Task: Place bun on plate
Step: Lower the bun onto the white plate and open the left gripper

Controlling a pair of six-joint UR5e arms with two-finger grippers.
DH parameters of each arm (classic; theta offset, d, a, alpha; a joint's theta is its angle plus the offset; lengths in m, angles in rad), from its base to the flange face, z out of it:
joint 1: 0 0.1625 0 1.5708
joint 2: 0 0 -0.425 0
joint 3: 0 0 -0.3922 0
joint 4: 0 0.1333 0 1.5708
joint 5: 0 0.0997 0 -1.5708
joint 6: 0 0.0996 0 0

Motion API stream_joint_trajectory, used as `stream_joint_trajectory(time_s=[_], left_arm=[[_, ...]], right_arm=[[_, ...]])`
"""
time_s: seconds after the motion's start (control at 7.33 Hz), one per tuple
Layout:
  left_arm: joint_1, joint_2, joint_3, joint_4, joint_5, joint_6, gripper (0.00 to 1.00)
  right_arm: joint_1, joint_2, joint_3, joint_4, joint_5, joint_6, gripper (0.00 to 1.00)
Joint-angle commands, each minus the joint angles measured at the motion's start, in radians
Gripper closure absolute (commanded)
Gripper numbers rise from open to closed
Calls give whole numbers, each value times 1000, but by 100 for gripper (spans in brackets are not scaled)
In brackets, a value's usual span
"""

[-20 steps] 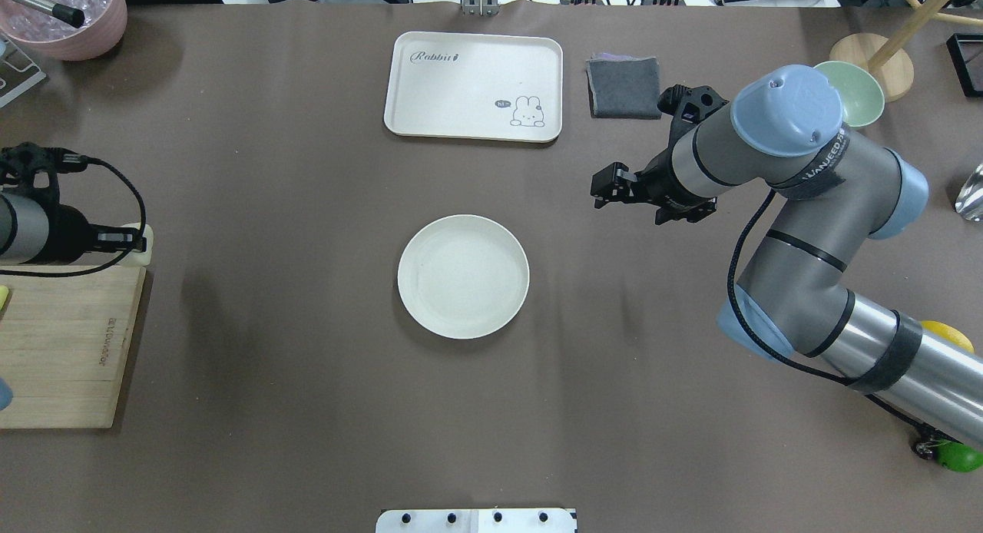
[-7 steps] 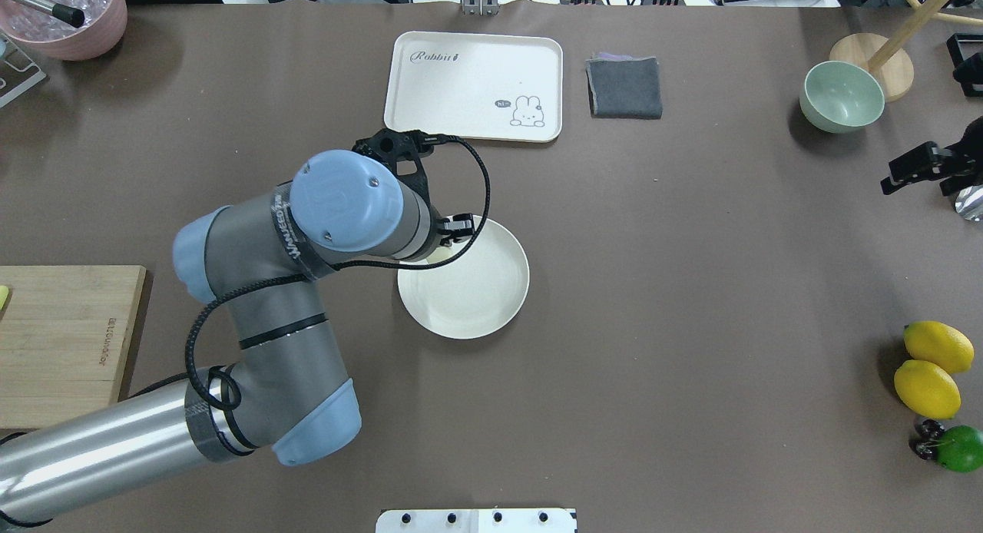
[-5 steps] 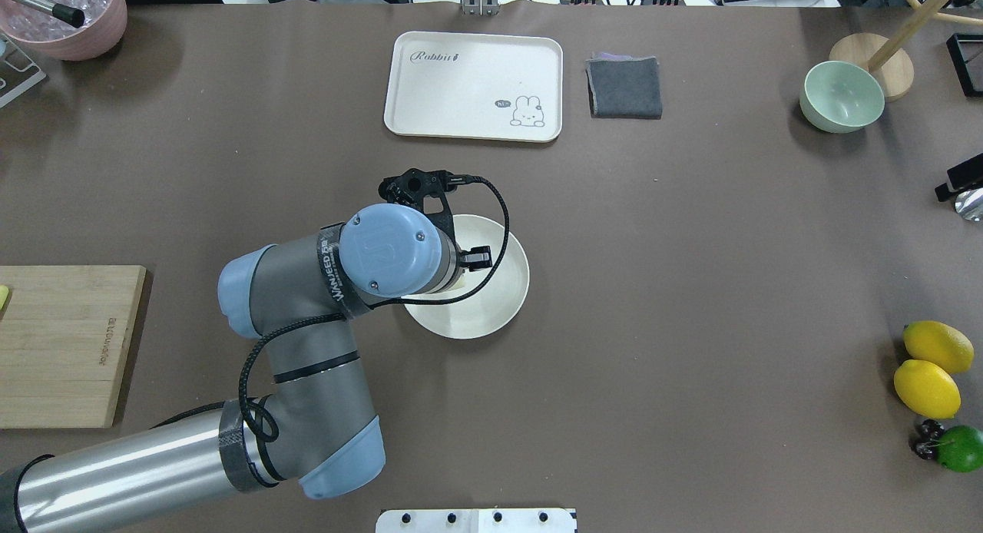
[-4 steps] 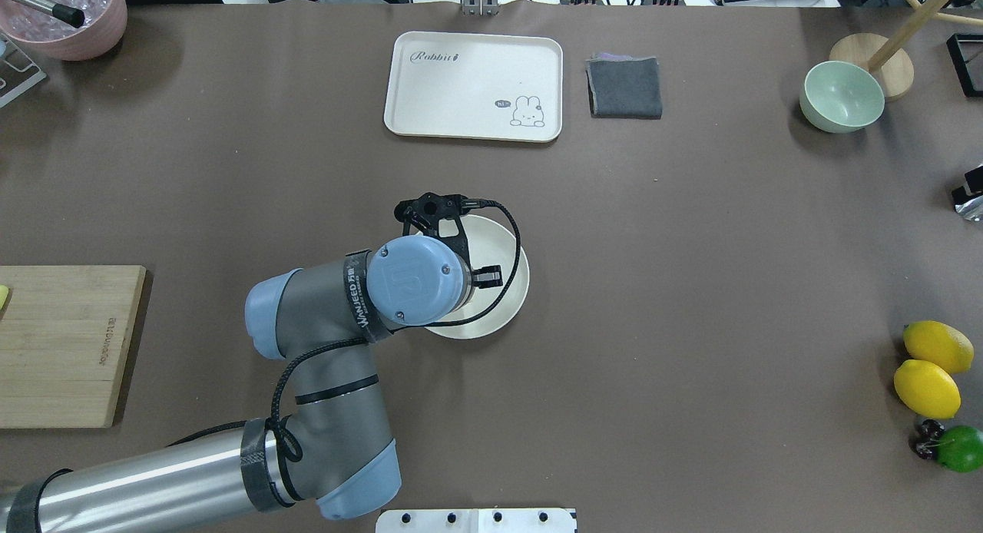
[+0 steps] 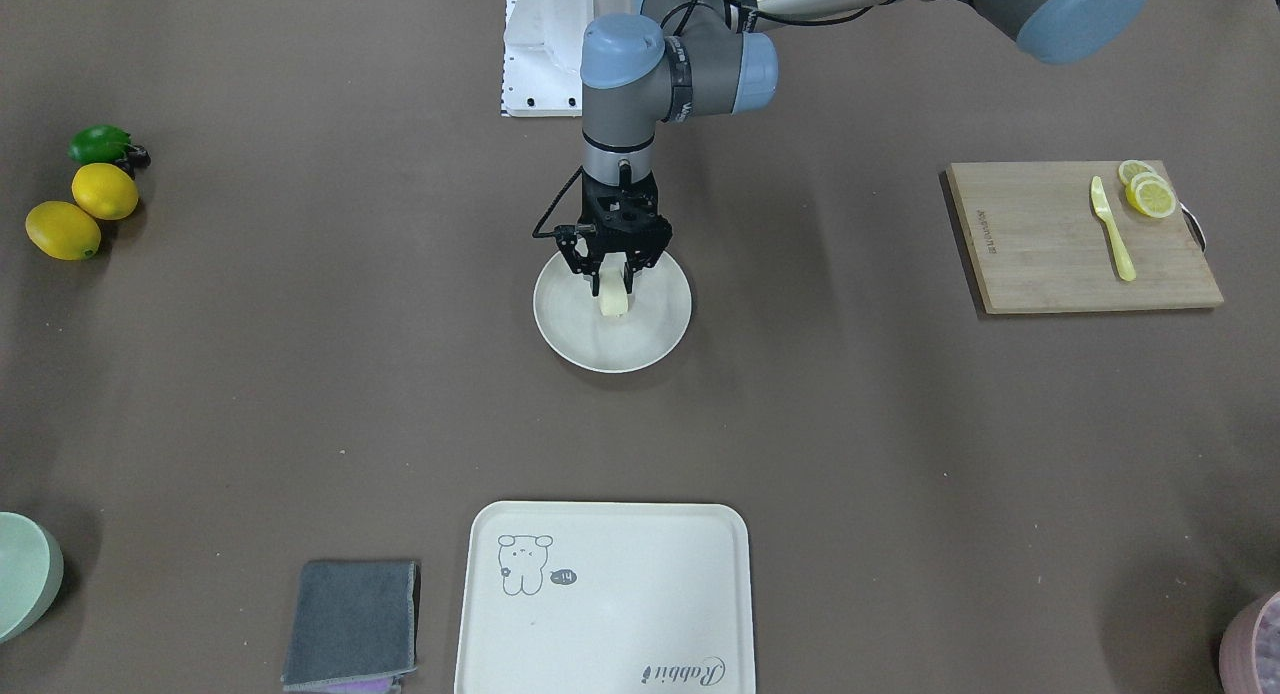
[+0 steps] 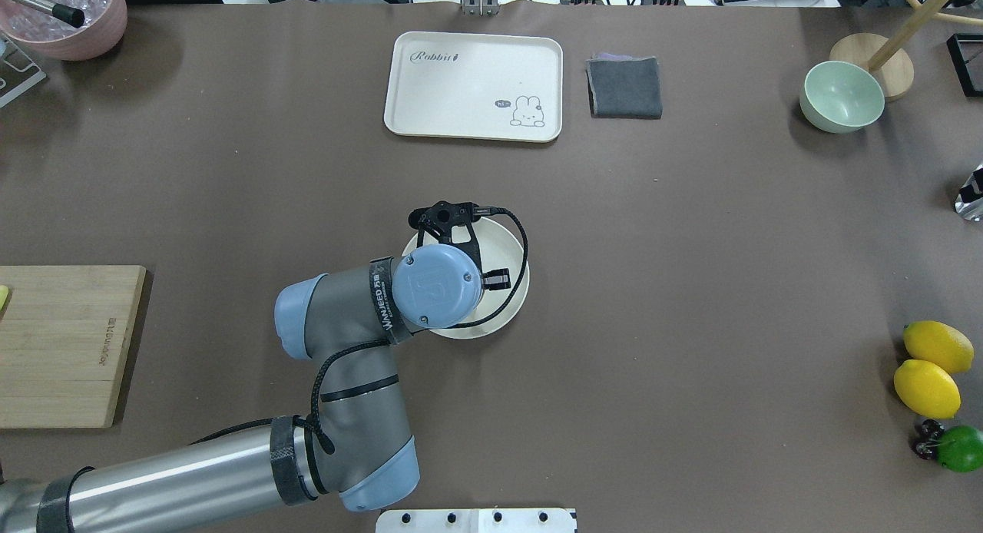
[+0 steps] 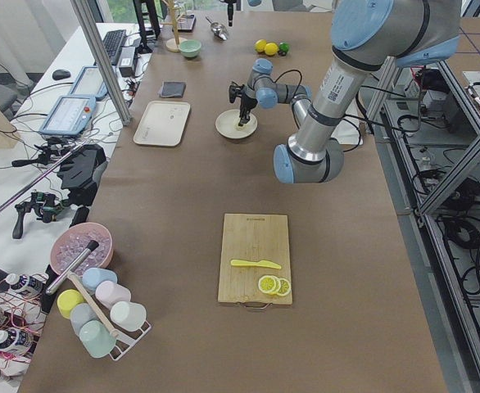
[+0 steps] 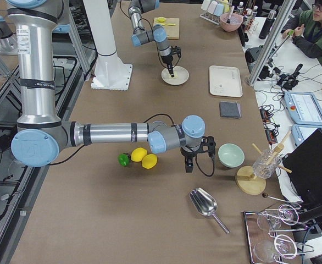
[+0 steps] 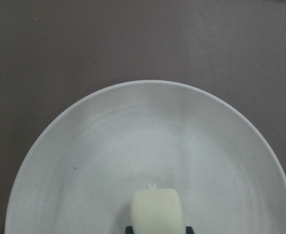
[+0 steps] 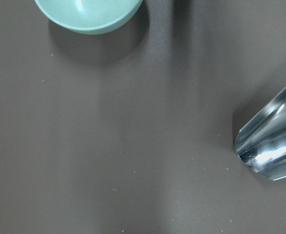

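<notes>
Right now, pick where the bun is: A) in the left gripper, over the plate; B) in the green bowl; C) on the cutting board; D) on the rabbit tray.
A: the bun is clamped in the left gripper, directly above the plate.

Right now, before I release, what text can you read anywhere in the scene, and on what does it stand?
"Rabbit": on the rectangular tray, in script at one corner.
"hi~": in a small speech bubble beside the animal drawing on the same tray.
"WANJEED": on the black band around the left arm; the characters after it are too small to read.
Cutting board: burned-in mark, too small to read.
</notes>
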Motion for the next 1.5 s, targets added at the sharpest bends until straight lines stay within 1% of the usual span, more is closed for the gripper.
stream_joint_trajectory(time_s=[0.0, 0.14, 0.27, 0.41, 0.55, 0.68, 0.82, 0.95, 1.09, 1.23, 1.36], left_arm=[[-3, -7, -24, 2, -3, 7, 2], [-9, 1, -65, 15, -5, 35, 2], [-32, 13, -127, 67, 1, 50, 2], [-61, 57, -169, 78, -2, 70, 2], [-111, 89, -188, 80, 0, 134, 2], [-139, 147, -236, 78, 3, 226, 2], [-181, 181, -270, 75, 0, 256, 2], [-190, 227, -303, 72, 0, 259, 2], [-221, 247, -307, 65, -10, 259, 2], [-266, 287, -321, 66, -42, 288, 2], [-361, 319, -323, 69, -207, 373, 2]], right_arm=[[8, 1, -1, -3, -9, 16, 0], [26, -1, -1, -8, -10, 18, 0], [66, -2, 1, -5, -13, 18, 0], [116, -3, -1, 4, -7, 6, 0], [156, -3, 1, 14, -4, 5, 0], [160, -3, -2, 29, -13, 12, 0], [160, -9, -4, 20, -27, 1, 0], [155, -9, -4, 14, -35, -1, 0], [146, -9, -8, 15, -65, -4, 0], [144, -9, -10, 14, -135, -5, 0], [146, -13, -20, 14, -134, -5, 0]])
